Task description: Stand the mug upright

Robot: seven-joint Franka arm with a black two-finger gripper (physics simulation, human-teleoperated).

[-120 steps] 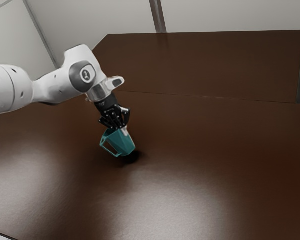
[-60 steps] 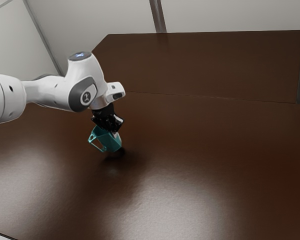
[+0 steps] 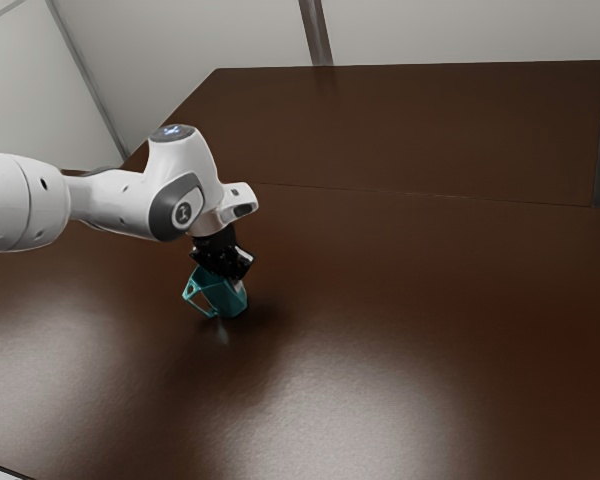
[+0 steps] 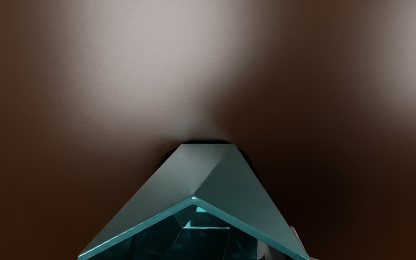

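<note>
The fingers point(image 3: 238, 286) are pinching one wall of the mug point(image 3: 220, 295), which leans below them, close to the desk point(image 3: 400, 330), probably because this grip lets its base be turned down flat.

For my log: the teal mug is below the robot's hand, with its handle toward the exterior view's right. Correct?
Not quite: the exterior view shows the handle toward that view's left, not its right. The teal mug is indeed below the robot's hand.
</note>
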